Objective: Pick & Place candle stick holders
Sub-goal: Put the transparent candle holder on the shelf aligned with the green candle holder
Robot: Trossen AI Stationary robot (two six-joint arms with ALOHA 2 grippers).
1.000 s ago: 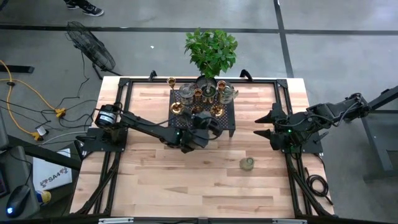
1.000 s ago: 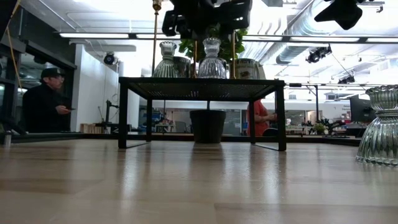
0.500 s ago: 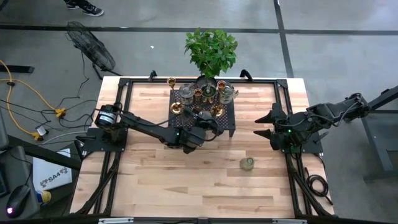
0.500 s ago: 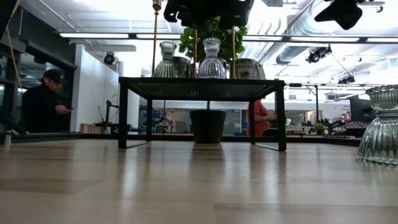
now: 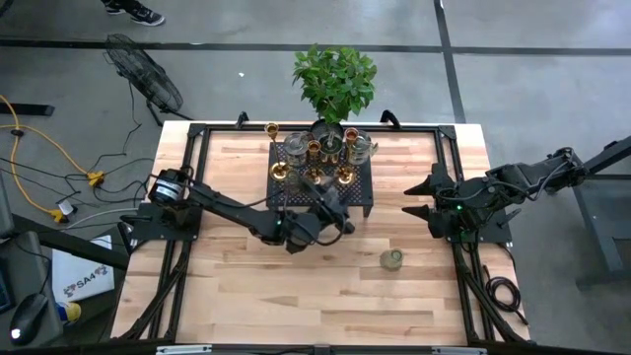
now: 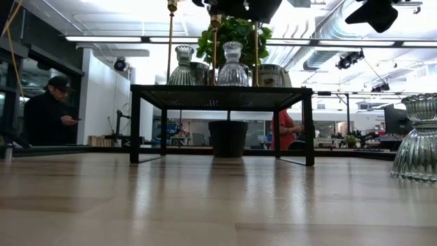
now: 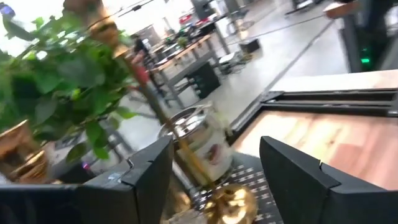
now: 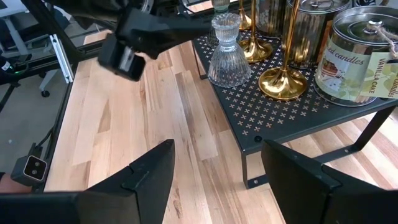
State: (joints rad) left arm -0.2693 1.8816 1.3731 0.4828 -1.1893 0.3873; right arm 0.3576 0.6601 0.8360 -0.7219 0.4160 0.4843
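Note:
Several candle stick holders stand on a black perforated stand at the table's far middle: slim brass sticks, silver tins and clear glass ones. One more clear glass holder stands on the table at the near right and also shows in the low view. My left gripper hovers open above the stand's near edge. In the left wrist view a brass stick shows ahead, between its open fingers. My right gripper waits open to the right of the stand.
A leafy potted plant stands behind the stand. A dark metal frame runs round the tabletop. In the right wrist view the stand's right end carries a glass holder, a brass stick and labelled tins. People show in the room beyond.
My left gripper has risen above the holders on the stand and drawn slightly toward the table's near edge, staying open. The holders have kept their places.

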